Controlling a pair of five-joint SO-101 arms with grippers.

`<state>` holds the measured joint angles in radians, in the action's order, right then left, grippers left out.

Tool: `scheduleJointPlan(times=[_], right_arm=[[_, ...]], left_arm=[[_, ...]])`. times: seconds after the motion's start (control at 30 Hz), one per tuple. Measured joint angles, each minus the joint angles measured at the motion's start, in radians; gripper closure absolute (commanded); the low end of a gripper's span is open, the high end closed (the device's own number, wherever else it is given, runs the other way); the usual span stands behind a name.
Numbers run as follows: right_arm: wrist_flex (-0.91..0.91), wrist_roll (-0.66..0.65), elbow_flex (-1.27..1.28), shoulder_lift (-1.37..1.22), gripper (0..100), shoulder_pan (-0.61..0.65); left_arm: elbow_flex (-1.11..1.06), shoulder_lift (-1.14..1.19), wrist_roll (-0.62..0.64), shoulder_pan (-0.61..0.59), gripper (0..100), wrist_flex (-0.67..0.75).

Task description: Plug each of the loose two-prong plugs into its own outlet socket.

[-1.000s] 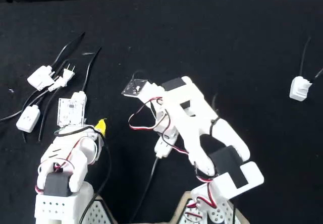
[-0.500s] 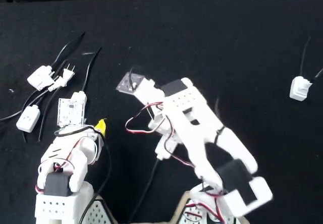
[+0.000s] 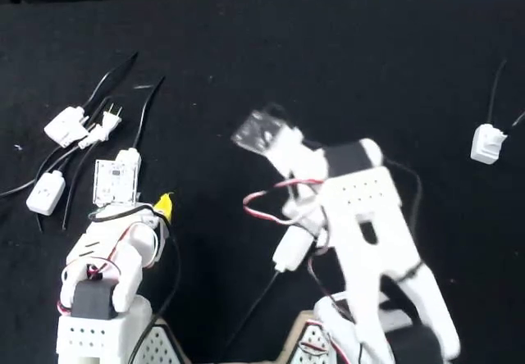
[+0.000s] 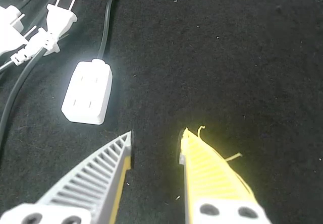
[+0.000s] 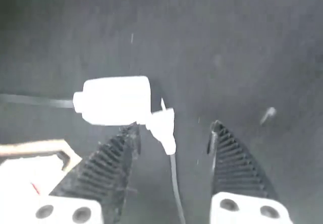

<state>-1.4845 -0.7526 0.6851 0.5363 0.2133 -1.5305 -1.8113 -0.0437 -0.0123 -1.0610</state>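
Both the left hand [image 4: 156,133] and right hand [image 5: 174,128] gape empty; the right, just beside the white socket block [image 5: 113,102], may knock it away while closing on the plug [image 5: 162,125].

no readable text, no labels, no brands, no numbers, no signs

We see a black bench [image 3: 369,61]. Toward its left side lie a white outlet socket [image 3: 45,192], a two-prong plug [image 3: 111,118] and black cords [image 3: 146,111]; another white socket [image 3: 487,144] lies far right.
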Motion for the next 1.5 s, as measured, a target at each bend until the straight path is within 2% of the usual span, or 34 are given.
scheduleJointPlan(times=[0.17, 0.37, 0.53, 0.77, 1.0, 1.07, 1.17, 1.27, 1.5], right_arm=[[0.107, -0.132, 0.287, 0.201, 79.1, -0.153], [0.176, -0.27, 0.508, 0.281, 79.0, -0.181], [0.279, -0.293, 0.511, 0.278, 78.9, -0.181], [0.453, -0.295, 0.511, 0.028, 78.9, -0.181], [0.471, -0.322, 0.413, -0.178, 79.6, -0.184], [0.471, -0.347, 0.382, -0.219, 83.0, -0.186], [0.471, -0.408, 0.339, -0.269, 99.2, -0.209], [0.483, -0.462, 0.293, -0.305, 99.2, -0.258], [0.448, -0.459, 0.293, -0.275, 98.8, -0.295]], left_arm=[[0.0, 0.0, 0.0, 0.0, 83, 0.0], [0.0, 0.0, 0.0, 0.0, 83, 0.0], [0.0, 0.0, 0.0, 0.0, 83, 0.0], [0.0, 0.0, 0.0, 0.0, 83, 0.0], [0.0, 0.0, 0.0, -0.005, 83, 0.0], [0.0, 0.0, 0.0, -0.006, 83, 0.0], [0.0, 0.0, 0.0, -0.006, 83, 0.0], [0.0, 0.0, 0.0, -0.006, 83, 0.0], [0.0, 0.0, 0.0, -0.006, 83, 0.0]])
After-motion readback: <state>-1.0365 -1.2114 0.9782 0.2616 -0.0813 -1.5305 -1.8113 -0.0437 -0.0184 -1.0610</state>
